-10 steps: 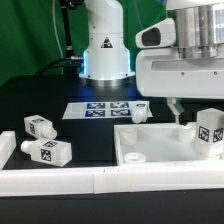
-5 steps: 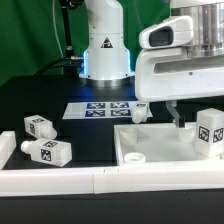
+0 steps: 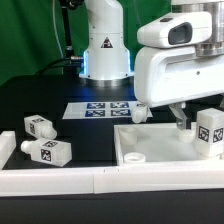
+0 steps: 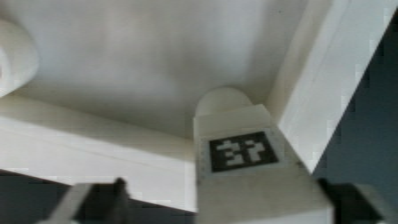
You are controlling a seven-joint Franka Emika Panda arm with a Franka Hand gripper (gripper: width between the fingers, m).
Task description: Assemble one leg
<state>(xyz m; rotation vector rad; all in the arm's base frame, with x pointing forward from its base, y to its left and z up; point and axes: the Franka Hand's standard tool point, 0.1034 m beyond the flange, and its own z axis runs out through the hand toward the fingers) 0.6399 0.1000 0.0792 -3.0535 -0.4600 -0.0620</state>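
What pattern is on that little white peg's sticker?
A black-and-white square tag on the leg, clearest in the wrist view.

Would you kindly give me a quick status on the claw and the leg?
Claw open, fingers either side of the leg. Leg stands in the tabletop panel corner, not yet gripped. Nothing in the way.

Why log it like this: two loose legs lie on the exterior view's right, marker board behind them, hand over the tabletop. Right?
Wrong side. The exterior view shows the two loose legs on its left. The marker board lies behind, and the hand is over the tabletop.
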